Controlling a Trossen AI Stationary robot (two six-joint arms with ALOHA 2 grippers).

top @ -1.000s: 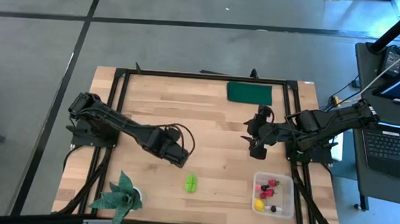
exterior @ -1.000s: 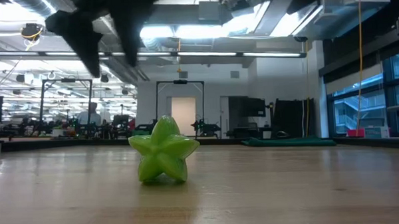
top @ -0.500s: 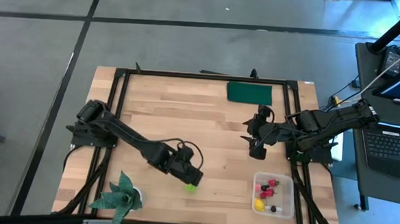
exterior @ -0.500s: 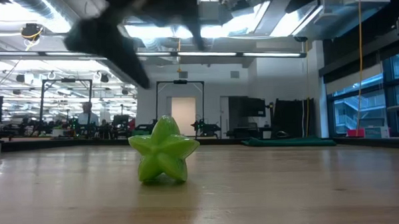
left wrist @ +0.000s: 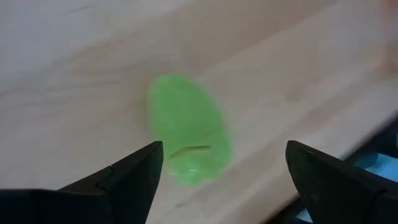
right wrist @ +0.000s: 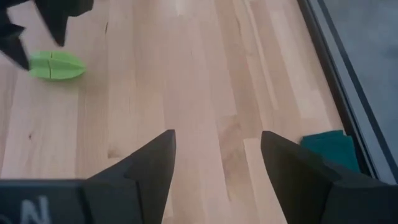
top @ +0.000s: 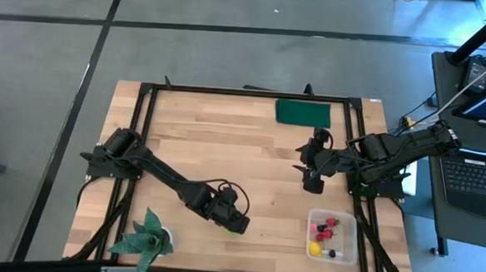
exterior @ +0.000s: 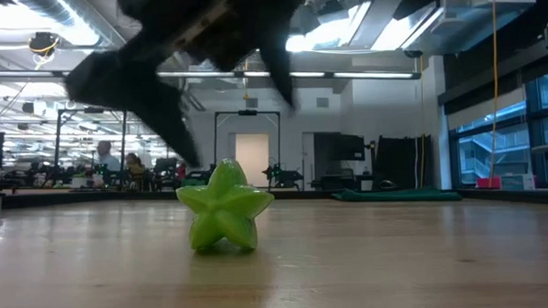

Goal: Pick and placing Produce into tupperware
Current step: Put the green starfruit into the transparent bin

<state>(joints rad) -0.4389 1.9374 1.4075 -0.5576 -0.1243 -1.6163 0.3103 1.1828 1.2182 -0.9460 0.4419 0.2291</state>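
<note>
The left claw (left wrist: 221, 180), spread wide, hovered just above the green star fruit (left wrist: 188, 129) on the table (top: 226, 143), its long axis running between the fingers, the tupperware (top: 351, 227) well apart.

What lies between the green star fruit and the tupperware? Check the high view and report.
Nothing: in the high view only bare wooden table separates the green star fruit, under the open left tool, from the tupperware.
</note>
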